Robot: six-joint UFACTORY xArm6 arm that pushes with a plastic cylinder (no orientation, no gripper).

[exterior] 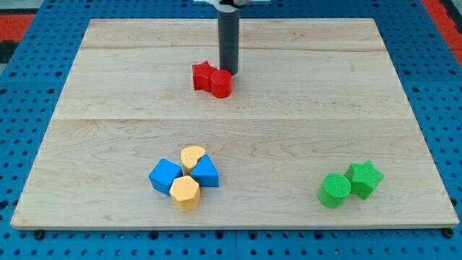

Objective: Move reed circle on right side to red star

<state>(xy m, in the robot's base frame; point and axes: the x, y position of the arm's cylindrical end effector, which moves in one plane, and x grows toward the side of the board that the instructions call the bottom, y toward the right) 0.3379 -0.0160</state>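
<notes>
The red circle (221,83) lies in the upper middle of the wooden board, touching the right side of the red star (203,76). My tip (229,73) stands just behind the red circle, at its upper right edge, and appears to touch it. The rod rises straight up from there to the view's top.
A cluster of a blue cube (165,176), a blue triangle (206,172), a yellow heart (192,157) and a yellow hexagon (185,193) sits at lower centre-left. A green circle (334,191) and a green star (363,178) touch at lower right. The board (303,101) lies on blue pegboard.
</notes>
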